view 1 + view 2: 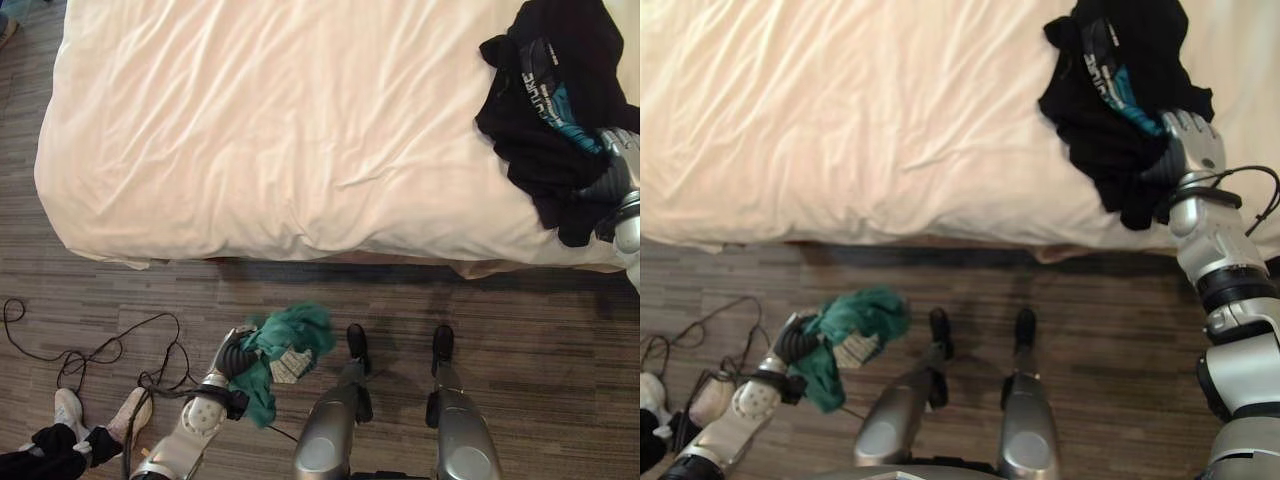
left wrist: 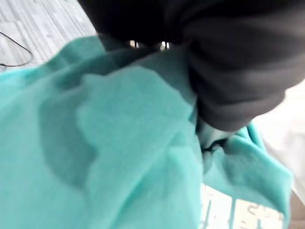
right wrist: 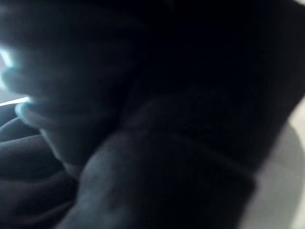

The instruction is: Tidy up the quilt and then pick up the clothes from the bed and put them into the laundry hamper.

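A: Collecting clothes is the step in hand, judging by the quilt [image 1: 280, 130], which lies spread smooth over the bed. The left hand [image 1: 232, 362], low over the floor in front of the bed, has its fingers curled round a green garment [image 1: 285, 345].

B: And the right hand [image 1: 1193, 150]?

A: It rests on the black pile [image 1: 555, 95] at the bed's near right corner; its fingers are buried in the cloth, so whether they grip cannot be told.

B: What does the next move call for?

A: Probably a firm gather of the pile, since it is loose and lies near the edge. No hamper is in sight, so it must be found first.

B: How do the clothes look?

A: Green: soft, bunched, with a pale printed patch. Black: crumpled, with a teal stripe and white print.
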Available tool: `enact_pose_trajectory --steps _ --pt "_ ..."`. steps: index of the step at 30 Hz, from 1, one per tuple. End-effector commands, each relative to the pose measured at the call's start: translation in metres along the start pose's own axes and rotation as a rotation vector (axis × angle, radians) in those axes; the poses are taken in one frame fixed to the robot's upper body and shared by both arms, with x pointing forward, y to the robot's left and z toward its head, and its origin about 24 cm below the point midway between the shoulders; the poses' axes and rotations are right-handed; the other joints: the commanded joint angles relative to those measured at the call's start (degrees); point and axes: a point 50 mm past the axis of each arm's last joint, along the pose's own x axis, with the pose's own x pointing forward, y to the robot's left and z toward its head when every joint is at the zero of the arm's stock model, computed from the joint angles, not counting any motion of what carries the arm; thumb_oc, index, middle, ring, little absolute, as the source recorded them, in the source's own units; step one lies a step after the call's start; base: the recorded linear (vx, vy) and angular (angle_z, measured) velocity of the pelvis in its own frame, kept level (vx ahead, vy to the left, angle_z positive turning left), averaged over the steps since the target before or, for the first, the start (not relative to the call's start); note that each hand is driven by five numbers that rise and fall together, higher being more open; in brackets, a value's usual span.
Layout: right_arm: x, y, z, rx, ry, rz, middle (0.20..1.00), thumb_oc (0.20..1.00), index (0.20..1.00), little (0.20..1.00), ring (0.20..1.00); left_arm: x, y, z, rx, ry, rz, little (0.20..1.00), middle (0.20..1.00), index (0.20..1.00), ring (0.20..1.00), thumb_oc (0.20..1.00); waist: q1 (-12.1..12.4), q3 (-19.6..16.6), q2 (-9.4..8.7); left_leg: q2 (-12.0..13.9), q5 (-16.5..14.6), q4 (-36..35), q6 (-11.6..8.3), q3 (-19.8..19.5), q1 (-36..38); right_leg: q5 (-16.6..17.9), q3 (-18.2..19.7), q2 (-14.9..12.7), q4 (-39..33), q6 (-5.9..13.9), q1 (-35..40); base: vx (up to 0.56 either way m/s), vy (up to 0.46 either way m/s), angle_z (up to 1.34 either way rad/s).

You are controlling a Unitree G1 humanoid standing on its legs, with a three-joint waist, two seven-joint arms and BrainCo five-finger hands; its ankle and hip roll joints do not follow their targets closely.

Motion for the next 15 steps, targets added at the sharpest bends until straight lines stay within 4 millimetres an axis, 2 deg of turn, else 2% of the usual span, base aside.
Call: enact_pose_trajectory --steps 1,2,3,5,6,7,8,9,10,13,15 --pt "-0.001 0.015 0.0 0.026 0.042 0.088 0.2 0.2 0.2 0.2 0.2 0.015 0.021 0.031 0.006 -0.129 0.077 0.2 0.2 0.2 0.2 0.2 0.0 -1.1 -2.97 5.6 -2.3 0.0 -7.87 4.5 2.6 -8.6 1.3 -3.1 5.0 3.97 -2.4 -0.01 0.061 0.08" --pt "-0.01 0.029 -0.002 0.079 0.046 0.126 0.2 0.2 0.2 0.2 0.2 0.019 0.017 0.033 0.025 -0.13 0.063 0.2 0.2 0.2 0.2 0.2 -0.3 -1.1 -3.21 5.5 -2.7 0.0 -7.7 4.3 3.4 -9.0 1.1 -3.1 5.1 4.0 -1.5 -0.01 0.043 0.1" --pt "-0.01 0.029 -0.002 0.079 0.047 0.125 0.2 0.2 0.2 0.2 0.2 0.019 0.017 0.033 0.026 -0.131 0.063 0.2 0.2 0.2 0.2 0.2 -0.2 -1.2 -3.21 5.5 -2.6 0.0 -7.7 4.3 3.3 -8.8 1.1 -3.1 5.0 3.96 -1.7 -0.01 0.077 0.12" --pt "-0.026 0.047 -0.004 0.15 0.048 0.167 0.2 0.2 0.2 0.2 0.2 0.021 0.014 0.036 0.025 -0.139 0.055 0.2 0.2 0.2 0.2 0.2 -0.8 -1.4 -3.72 5.4 -3.1 0.0 -7.39 4.2 4.1 -8.9 1.0 -3.2 4.7 3.97 -0.8 0.01 0.083 0.13" --pt "-0.058 0.072 -0.006 0.265 0.053 0.221 0.2 0.2 0.2 0.2 0.2 0.023 0.009 0.037 0.014 -0.134 0.049 0.2 0.2 0.2 0.2 0.2 -1.6 -2.0 -4.81 5.1 -4.5 0.0 -6.85 4.2 5.8 -9.0 0.9 -3.5 4.2 4.23 1.1 0.02 0.079 0.08" --pt "-0.059 0.072 -0.007 0.265 0.055 0.221 0.2 0.2 0.2 0.2 0.2 0.023 0.009 0.037 0.015 -0.134 0.048 0.2 0.2 0.2 0.2 0.2 -1.5 -2.2 -4.83 5.1 -4.3 0.0 -6.84 4.3 5.6 -8.8 0.9 -3.5 4.1 4.2 0.9 0.03 0.101 0.09" --pt "-0.071 0.078 -0.007 0.302 0.048 0.229 0.2 0.2 0.2 0.2 0.2 0.023 0.009 0.036 0.021 -0.127 0.049 0.2 0.2 0.2 0.2 0.2 -1.9 -2.5 -5.35 4.9 -4.9 0.0 -6.57 4.3 6.4 -8.8 1.0 -3.5 3.8 4.25 1.7 0.06 0.104 0.09" --pt "-0.108 0.103 -0.015 0.425 0.115 0.294 0.2 0.2 0.2 0.2 0.2 0.024 0.009 0.03 0.024 -0.089 0.059 0.2 0.2 0.2 0.2 0.2 -3.1 -4.0 -6.86 4.5 -6.3 0.0 -6.02 4.6 8.4 -8.8 1.0 -4.0 3.3 4.51 3.4 0.06 0.104 0.04" --pt "-0.108 0.103 -0.015 0.425 0.117 0.294 0.2 0.2 0.2 0.2 0.2 0.024 0.009 0.03 0.025 -0.089 0.058 0.2 0.2 0.2 0.2 0.2 -3.0 -4.1 -6.89 4.5 -6.2 0.0 -6.0 4.6 8.2 -8.6 1.0 -4.0 3.2 4.48 3.3 0.11 0.087 0.02" --pt "-0.159 0.137 -0.022 0.625 0.271 0.377 0.2 0.2 0.2 0.2 0.2 0.021 0.003 0.014 0.019 -0.012 0.05 0.2 0.2 0.2 0.2 0.2 -4.4 -6.4 -9.0 3.7 -7.9 0.0 -5.11 5.1 11.2 -8.7 1.2 -4.5 2.7 4.95 6.2 0.08 0.109 -0.04" --pt "-0.194 0.161 -0.02 0.98 0.486 0.366 0.2 0.2 0.2 0.2 0.2 0.016 -0.005 -0.002 -0.037 0.066 0.07 0.2 0.2 0.2 0.2 0.2 -5.4 -8.0 -10.25 3.1 -8.7 0.0 -4.53 5.4 12.8 -8.5 1.5 -5.0 3.0 5.36 7.4 0.05 0.169 -0.22"
